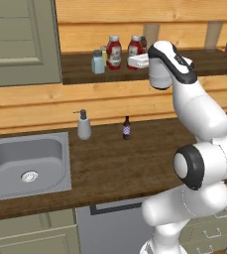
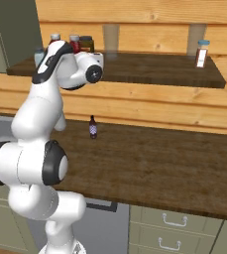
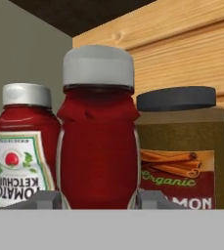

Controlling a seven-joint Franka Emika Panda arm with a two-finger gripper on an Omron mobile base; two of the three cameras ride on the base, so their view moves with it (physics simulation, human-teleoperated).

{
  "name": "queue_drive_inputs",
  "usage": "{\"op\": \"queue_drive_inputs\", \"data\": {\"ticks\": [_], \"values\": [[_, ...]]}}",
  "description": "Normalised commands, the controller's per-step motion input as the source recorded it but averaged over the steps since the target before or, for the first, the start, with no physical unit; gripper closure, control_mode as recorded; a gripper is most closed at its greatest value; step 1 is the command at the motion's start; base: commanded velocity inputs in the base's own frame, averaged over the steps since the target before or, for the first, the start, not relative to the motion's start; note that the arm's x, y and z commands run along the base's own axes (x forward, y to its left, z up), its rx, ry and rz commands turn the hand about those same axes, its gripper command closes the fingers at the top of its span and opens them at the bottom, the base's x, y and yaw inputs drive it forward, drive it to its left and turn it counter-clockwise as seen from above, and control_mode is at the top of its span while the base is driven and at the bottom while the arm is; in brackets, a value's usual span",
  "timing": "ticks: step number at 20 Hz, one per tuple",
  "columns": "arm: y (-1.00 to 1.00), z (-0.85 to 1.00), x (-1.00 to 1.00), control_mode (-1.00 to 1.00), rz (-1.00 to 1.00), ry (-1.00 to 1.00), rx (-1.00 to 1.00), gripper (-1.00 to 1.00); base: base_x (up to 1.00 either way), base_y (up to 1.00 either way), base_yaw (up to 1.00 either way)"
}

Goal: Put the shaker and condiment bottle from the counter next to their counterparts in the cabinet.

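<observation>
From the left base camera I see the cabinet shelf [image 1: 80,69] at twelve o'clock, with the pale-blue shaker [image 1: 98,62] standing beside a small yellow-green shaker [image 1: 104,51] and a red bottle [image 1: 114,51]. A second red bottle [image 1: 135,47] stands at the first one's three o'clock, with the gripper [image 1: 138,62] right at it. Down on the counter [image 1: 115,163] sit a soap dispenser [image 1: 84,125] and a tiny dark bottle [image 1: 127,128], with the sink [image 1: 26,166] at nine o'clock.

From the right base camera, my arm covers most of the shelf's left end; a reddish-brown jar [image 2: 201,53] stands far off at two o'clock.

Through the hand camera, the fingers [image 3: 45,199] are closed on the condiment bottle [image 3: 98,141], one on each side of its base. Its labelled twin [image 3: 21,151] stands at nine o'clock, and a dark brown jar [image 3: 182,146] at three o'clock.
</observation>
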Motion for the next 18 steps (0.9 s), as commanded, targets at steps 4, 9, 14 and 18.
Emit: {"op": "queue_drive_inputs", "data": {"ticks": [4,9,14,18], "values": [[0.0,-0.16,0.2,-1.0,0.0,0.0,0.0,1.0,0.0,0.0,0.0],[0.02,-0.18,0.32,-1.0,0.0,0.02,0.0,1.0,0.0,0.0,0.0],[0.13,-0.19,0.54,-1.0,0.0,0.06,0.0,1.0,0.0,0.0,0.0],[0.12,-0.3,0.43,-1.0,0.0,0.0,0.0,-1.0,0.0,0.0,0.0]]}}
